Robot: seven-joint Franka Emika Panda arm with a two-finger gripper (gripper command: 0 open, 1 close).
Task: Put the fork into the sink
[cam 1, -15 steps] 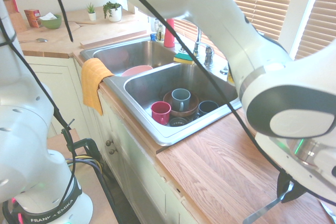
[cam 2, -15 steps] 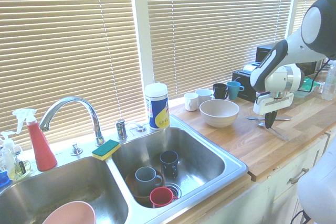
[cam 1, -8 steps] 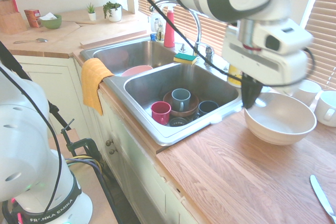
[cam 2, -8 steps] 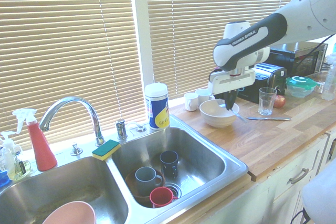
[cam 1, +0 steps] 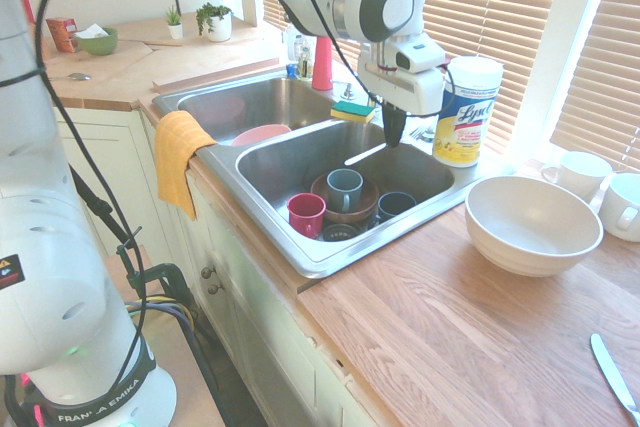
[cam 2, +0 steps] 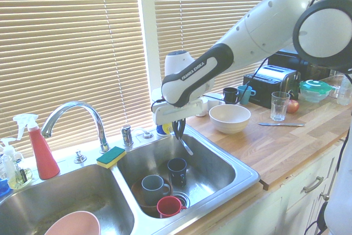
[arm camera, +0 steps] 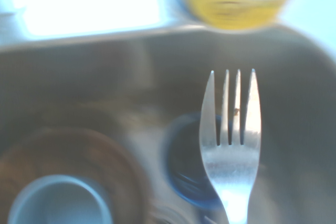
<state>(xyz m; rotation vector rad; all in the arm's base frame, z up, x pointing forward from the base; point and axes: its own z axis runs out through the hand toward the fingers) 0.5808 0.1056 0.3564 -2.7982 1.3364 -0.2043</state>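
Observation:
My gripper (cam 2: 179, 130) hangs over the right basin of the steel sink (cam 2: 242, 182), near its back wall, and is shut on the fork (cam 2: 185, 145). The silver fork slants down from the fingers into the basin. In the wrist view the fork (arm camera: 231, 145) shows its four tines above the dark cup (arm camera: 184, 171). In the basin below stand a red cup (cam 1: 306, 213), a grey cup (cam 1: 344, 188) in a brown bowl (cam 1: 362, 209), and a dark cup (cam 1: 395, 204). From the other side, the gripper (cam 1: 392, 135) is above the sink's (cam 1: 330, 257) far end.
A pink plate (cam 1: 260, 134) lies in the other basin. The faucet (cam 2: 74, 116), a sponge (cam 2: 111, 156) and a Lysol canister (cam 1: 466, 112) line the back rim. A white bowl (cam 1: 533, 224) and a knife (cam 2: 280, 124) sit on the wooden counter. An orange towel (cam 1: 180, 157) hangs over the front.
The arm has swung with the fork from above the white bowl on the counter to over the right sink basin, and the gripper is higher now.

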